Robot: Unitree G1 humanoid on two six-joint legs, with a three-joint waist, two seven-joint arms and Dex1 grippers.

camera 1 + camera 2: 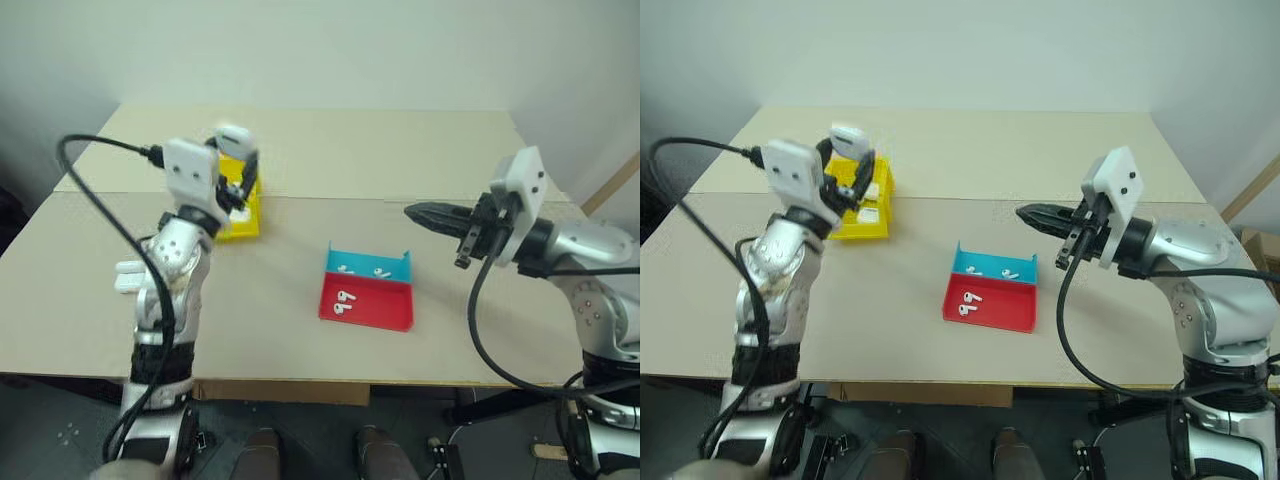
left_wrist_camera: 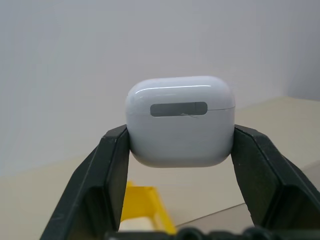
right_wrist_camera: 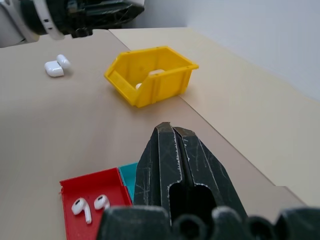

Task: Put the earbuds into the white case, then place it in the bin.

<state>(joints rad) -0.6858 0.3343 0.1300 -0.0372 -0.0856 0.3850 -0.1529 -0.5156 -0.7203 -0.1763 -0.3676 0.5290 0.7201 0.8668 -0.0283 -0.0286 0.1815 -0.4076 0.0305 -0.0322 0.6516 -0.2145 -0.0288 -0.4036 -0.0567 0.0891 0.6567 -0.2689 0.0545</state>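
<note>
Gripping glossy rounded white case (image 2: 180, 120), left end effector (image 2: 180, 150)

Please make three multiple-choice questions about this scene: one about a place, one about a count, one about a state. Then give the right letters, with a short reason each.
1. Where does the yellow bin stand?
A. on the table, on the robot's left
B. inside the red and blue tray
C. on the floor

2. How many earbuds lie in the red part of the tray?
A. none
B. two
C. five

3. How is the left gripper?
A. wide open and empty
B. shut on the white case
C. shut on an earbud

Answers: 1 A, the bin stands by the left arm. 2 B, two earbuds lie there side by side. 3 B, both fingers press the closed case's sides.
</note>
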